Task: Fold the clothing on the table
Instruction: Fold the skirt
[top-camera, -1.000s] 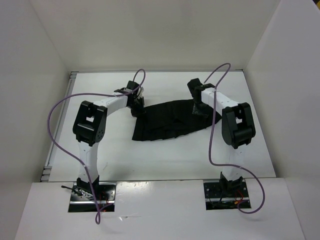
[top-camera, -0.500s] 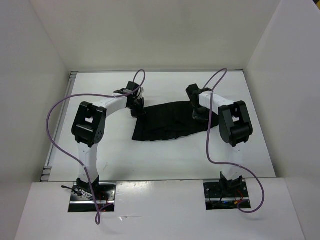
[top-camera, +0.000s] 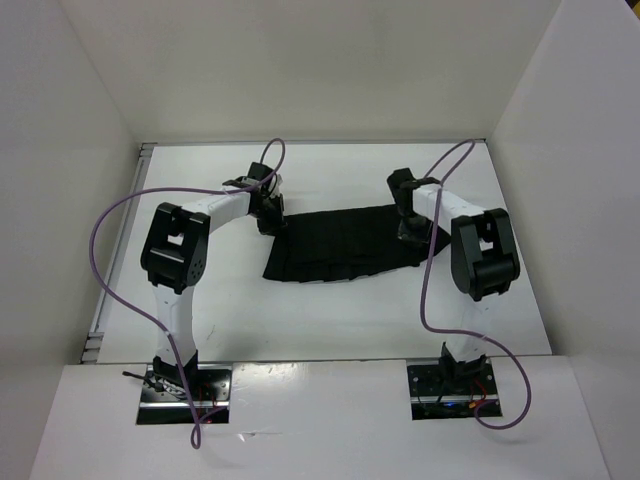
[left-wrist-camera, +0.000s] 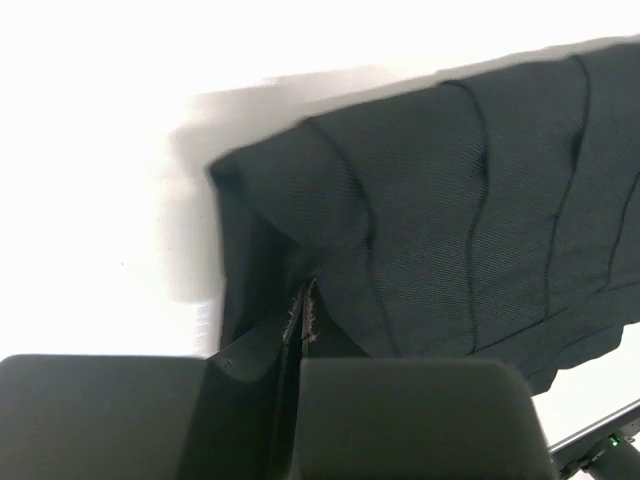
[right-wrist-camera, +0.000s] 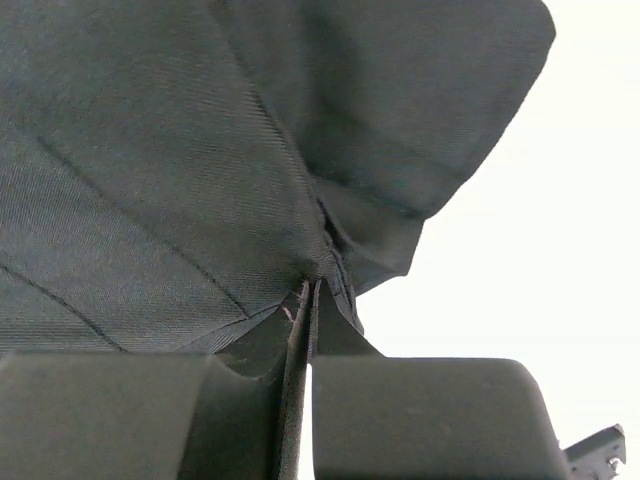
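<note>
Clothing (top-camera: 340, 245) pinched near far left corner in L claw (left-wrist-camera: 300, 345) & by near edge of right end in R claw (right-wrist-camera: 308, 335), prob. lifted; table (top-camera: 330, 310) margin around.

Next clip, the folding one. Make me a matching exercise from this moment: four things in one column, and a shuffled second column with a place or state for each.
Things:
1. left gripper
2. right gripper
3. clothing
4. table

Places or states:
A. white, lying under everything else
B. jaws shut on the clothing's right end
C. black, pleated, spread between the two grippers
D. jaws shut on the clothing's far left corner

Pairs: 1-D, 2-B, 3-C, 4-A
</note>
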